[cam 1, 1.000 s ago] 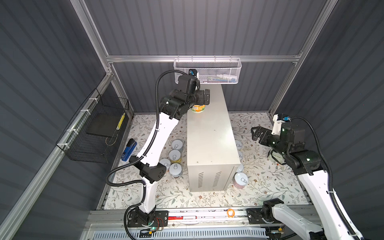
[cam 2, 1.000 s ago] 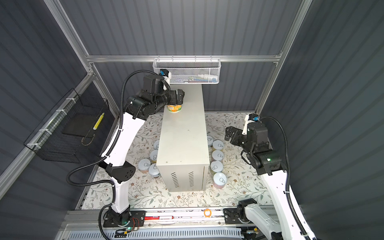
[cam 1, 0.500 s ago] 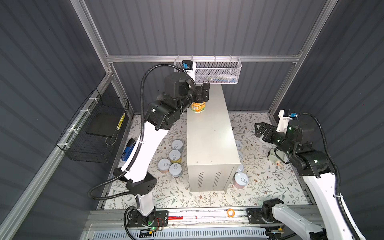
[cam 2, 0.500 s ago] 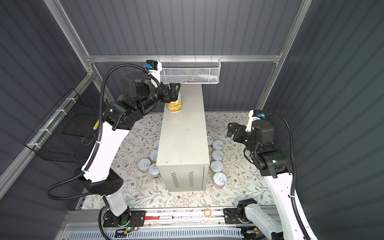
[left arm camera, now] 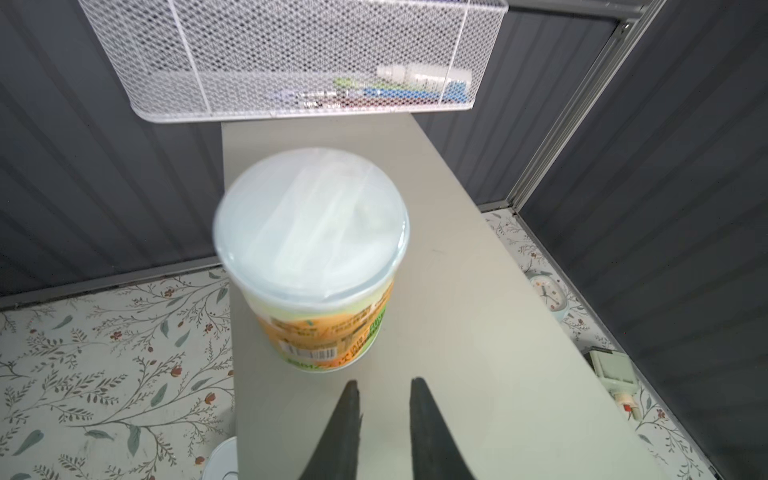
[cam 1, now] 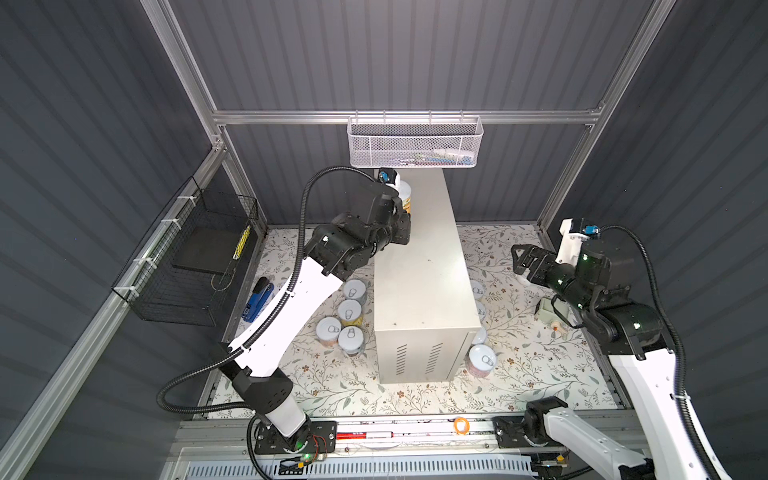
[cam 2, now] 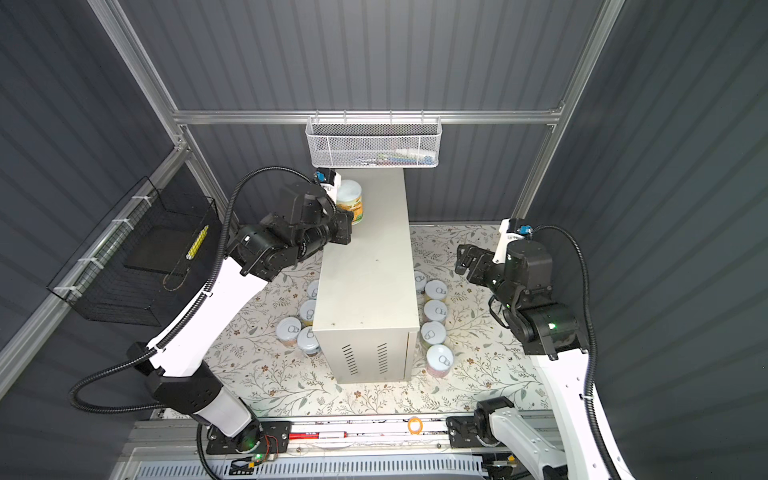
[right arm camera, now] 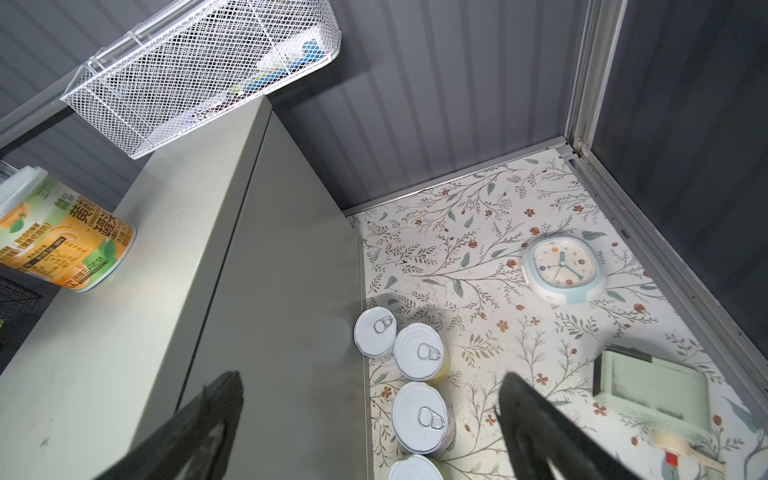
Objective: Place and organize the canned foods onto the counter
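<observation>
**Inspector A:** What has moved?

**Inspector B:** We note that the left tool [left arm camera: 385, 381] has drawn back toward the near side, off the yellow-orange tin [left arm camera: 309, 232]. Its jaws, spread wide a second ago, are now only slightly open and empty. The right tool [right arm camera: 369, 376] has shifted only slightly and stands wide open, empty.

**A:** Where is that tin?

**B:** It stands upright on the worktop [cam 2: 365, 270], at the far end by the left edge, below the mesh basket [cam 2: 372, 145]. It is just beyond the left tool's tips and clear of them.

**A:** And the remainder?

**B:** We count four left tins [cam 1: 349, 309] on the floral floor [cam 2: 469, 332] against the worktop's left side. The right row [right arm camera: 417, 351] of five runs along its right side. All are upright with lids up, so the long axis is vertical.

**A:** What does the coming move turn on?

**B:** In our judgement, the right row lies below and just ahead of the open right tool, so that arm is the nearer to a pick. The left tool would first have to open wider and come down to the near left.
</observation>
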You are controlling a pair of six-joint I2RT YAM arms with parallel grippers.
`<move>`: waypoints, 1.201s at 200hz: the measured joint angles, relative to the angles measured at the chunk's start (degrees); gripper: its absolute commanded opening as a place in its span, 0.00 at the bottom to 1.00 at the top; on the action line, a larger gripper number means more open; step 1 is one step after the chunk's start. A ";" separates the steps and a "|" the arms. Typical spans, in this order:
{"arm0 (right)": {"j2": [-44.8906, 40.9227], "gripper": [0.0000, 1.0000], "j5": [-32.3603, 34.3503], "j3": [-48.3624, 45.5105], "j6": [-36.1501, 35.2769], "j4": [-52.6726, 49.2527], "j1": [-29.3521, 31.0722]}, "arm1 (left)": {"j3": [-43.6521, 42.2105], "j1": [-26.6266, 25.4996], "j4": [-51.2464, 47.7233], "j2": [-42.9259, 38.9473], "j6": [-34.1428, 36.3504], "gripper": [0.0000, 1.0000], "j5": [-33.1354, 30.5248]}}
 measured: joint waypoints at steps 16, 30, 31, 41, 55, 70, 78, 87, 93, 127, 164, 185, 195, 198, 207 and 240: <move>0.02 0.97 0.00 0.00 0.00 -0.02 0.00 | 0.02 0.00 0.35 1.31 -0.37 0.26 -0.04; 0.13 0.98 0.02 0.00 0.00 -0.02 0.00 | 0.07 0.09 0.37 2.25 -0.57 0.27 -0.09; 0.15 0.98 0.02 0.00 0.00 -0.02 0.00 | 0.09 0.11 0.37 2.29 -0.57 0.27 -0.09; 0.35 0.98 0.02 0.00 0.00 0.00 0.00 | 0.22 0.42 0.39 3.13 -0.74 0.27 -0.13; 0.70 0.98 0.02 0.00 0.00 0.00 0.00 | 0.61 0.87 0.66 4.46 -0.76 0.27 -0.09; 1.09 0.98 0.02 0.00 0.00 0.02 0.00 | 0.74 1.46 0.87 5.90 -0.74 0.28 0.24; 1.27 0.98 0.02 0.00 0.00 0.02 0.00 | 0.76 1.79 1.03 6.56 -0.74 0.29 0.50; 1.46 0.98 0.02 0.00 -0.02 0.04 0.00 | 0.85 2.12 1.84 7.21 -0.72 0.31 0.66; 1.60 0.98 0.02 0.00 -0.02 0.04 0.00 | 1.20 2.40 2.16 7.58 -0.72 0.32 0.87; 2.27 0.98 0.02 0.00 -0.02 0.09 0.00 | 4.28 4.15 2.40 9.79 0.20 0.55 3.06; 3.28 0.98 -0.11 0.00 0.04 0.15 0.00 | 6.62 4.24 1.79 11.13 2.03 0.76 7.54; 3.78 0.98 -0.76 0.00 0.42 0.50 0.00 | 6.86 4.07 1.27 11.10 2.60 0.77 9.99; 3.91 0.98 -1.07 0.00 0.55 0.72 0.00 | 6.80 3.85 1.18 11.08 2.89 0.76 11.15; 3.96 0.98 -1.14 0.00 0.63 0.79 0.00 | 6.71 3.74 1.20 10.99 2.95 0.76 11.47; 4.07 0.98 -1.36 0.00 0.85 1.05 0.00 | 6.16 3.45 1.46 10.67 3.37 0.76 12.37; 4.52 0.98 -2.43 -0.02 1.31 1.84 0.00 | 3.87 2.03 1.36 7.19 3.98 0.73 16.02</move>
